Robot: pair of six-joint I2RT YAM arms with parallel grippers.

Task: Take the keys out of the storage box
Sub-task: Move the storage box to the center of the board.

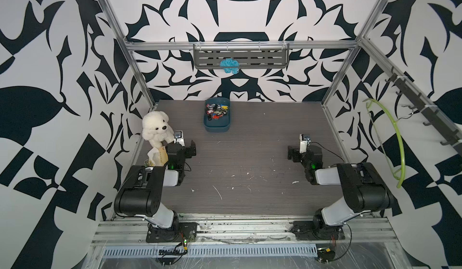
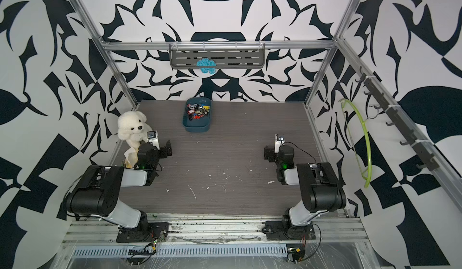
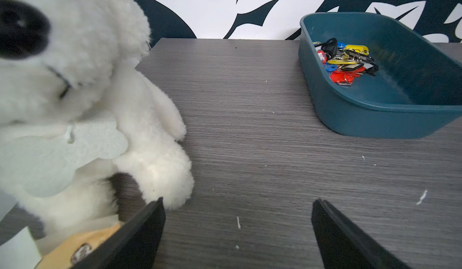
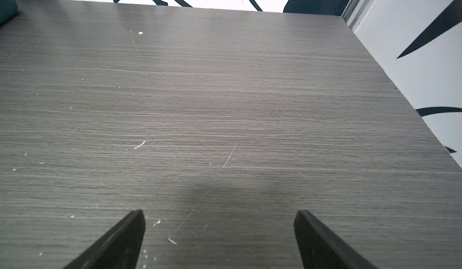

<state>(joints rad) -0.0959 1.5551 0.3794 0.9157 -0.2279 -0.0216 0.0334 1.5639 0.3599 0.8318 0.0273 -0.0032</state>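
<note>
The teal storage box (image 1: pixel 217 129) sits at the back middle of the dark table, seen in both top views (image 2: pixel 197 128). The keys (image 1: pixel 216 111) lie heaped inside it, with red, blue, yellow and black tags. In the left wrist view the keys (image 3: pixel 346 60) rest toward the far end of the box (image 3: pixel 362 116). My left gripper (image 1: pixel 191 149) is open and empty, well short of the box and beside the plush bear; its fingertips (image 3: pixel 238 201) frame bare table. My right gripper (image 1: pixel 291 152) is open and empty over bare table (image 4: pixel 220 212). One box corner (image 4: pixel 6 7) shows in the right wrist view.
A white plush bear (image 1: pixel 156 129) sits at the table's left edge, its paw (image 3: pixel 162 180) by my left finger. A beige paper packet (image 1: pixel 157 156) lies in front of it. A grey slotted shelf (image 1: pixel 241 56) holds a blue fuzzy item (image 1: pixel 228 65). A green hanger (image 1: pixel 397 140) hangs on the right wall.
</note>
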